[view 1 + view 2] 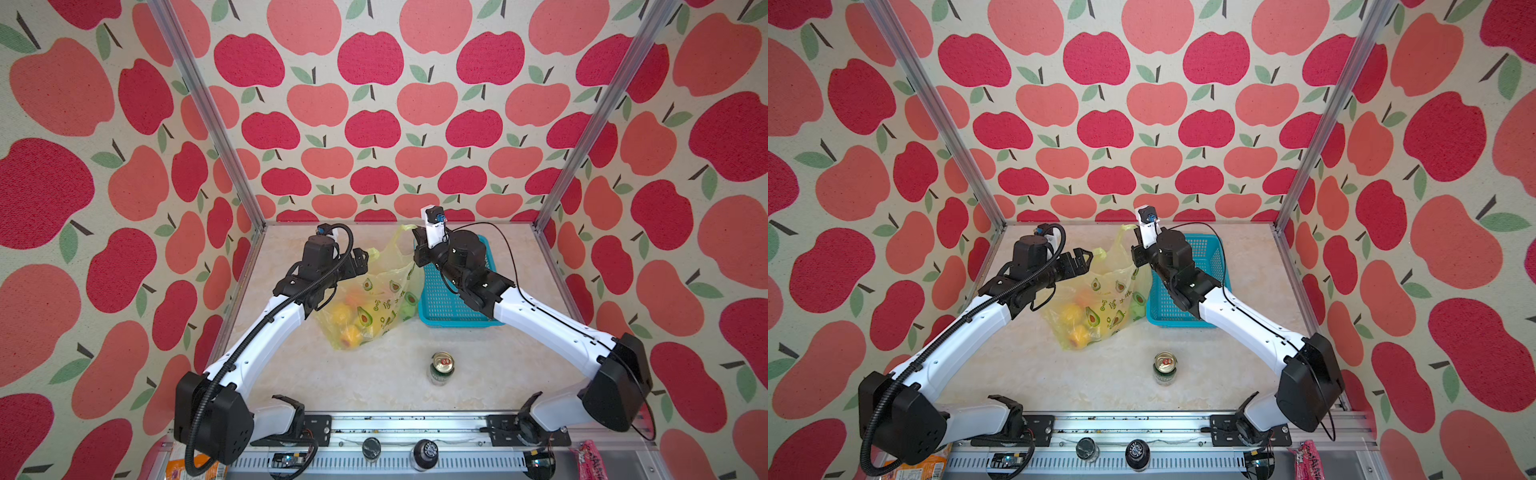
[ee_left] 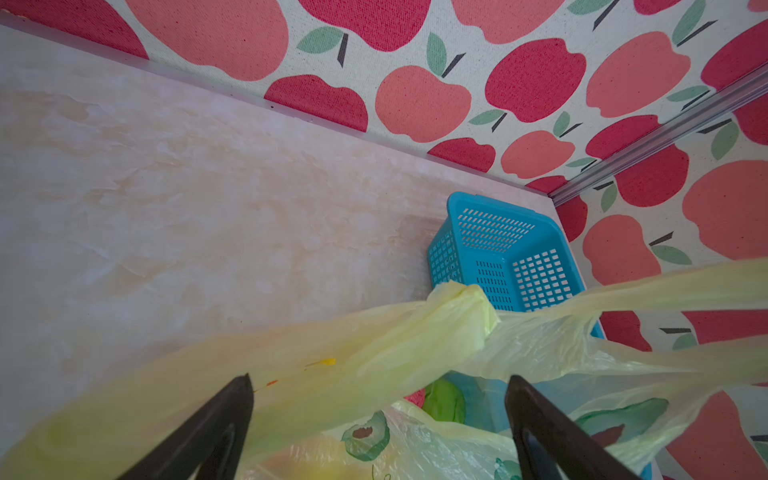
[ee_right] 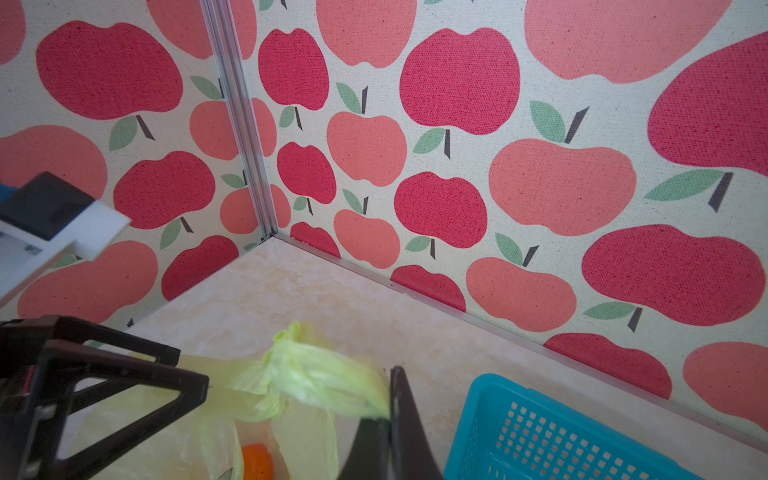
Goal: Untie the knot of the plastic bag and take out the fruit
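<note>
The pale yellow plastic bag lies mid-table with its mouth pulled up. My right gripper is shut on one handle. That handle bunches into a yellow-green lump where the knot is; I cannot tell whether it is still tied. My left gripper is open beside the other handle, which crosses just past its fingertips without being pinched. Fruit shows through the bag: yellow pieces, an orange one and a green one.
A turquoise perforated basket stands right of the bag, partly under my right arm. A green drink can stands upright nearer the front. Snack packets lie below the front rail at the left and right. Apple-print walls close in three sides.
</note>
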You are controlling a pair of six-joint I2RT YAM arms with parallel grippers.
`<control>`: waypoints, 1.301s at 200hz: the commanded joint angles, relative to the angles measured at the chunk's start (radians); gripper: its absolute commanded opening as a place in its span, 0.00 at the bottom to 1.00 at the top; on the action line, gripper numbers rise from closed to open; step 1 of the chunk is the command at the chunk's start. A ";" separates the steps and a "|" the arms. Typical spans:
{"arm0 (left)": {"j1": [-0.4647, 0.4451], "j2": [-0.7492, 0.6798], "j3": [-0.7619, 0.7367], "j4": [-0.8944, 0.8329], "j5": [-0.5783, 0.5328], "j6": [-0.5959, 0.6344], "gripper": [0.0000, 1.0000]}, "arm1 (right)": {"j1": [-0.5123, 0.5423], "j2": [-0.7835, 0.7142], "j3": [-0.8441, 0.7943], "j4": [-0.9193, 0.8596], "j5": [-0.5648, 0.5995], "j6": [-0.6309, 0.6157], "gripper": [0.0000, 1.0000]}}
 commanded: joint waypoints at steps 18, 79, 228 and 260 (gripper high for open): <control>0.004 0.075 0.057 0.025 0.068 0.033 0.52 | -0.008 0.016 0.028 0.011 -0.009 0.021 0.00; 0.082 0.009 0.082 0.046 0.135 0.073 0.00 | -0.026 0.017 0.085 -0.039 -0.021 0.065 0.00; -0.194 -0.120 -0.050 0.077 -0.050 -0.024 0.94 | -0.067 -0.026 0.045 -0.047 -0.044 0.097 0.00; -0.165 -0.038 -0.017 0.071 -0.084 -0.006 0.99 | -0.067 -0.022 0.047 -0.046 -0.058 0.105 0.00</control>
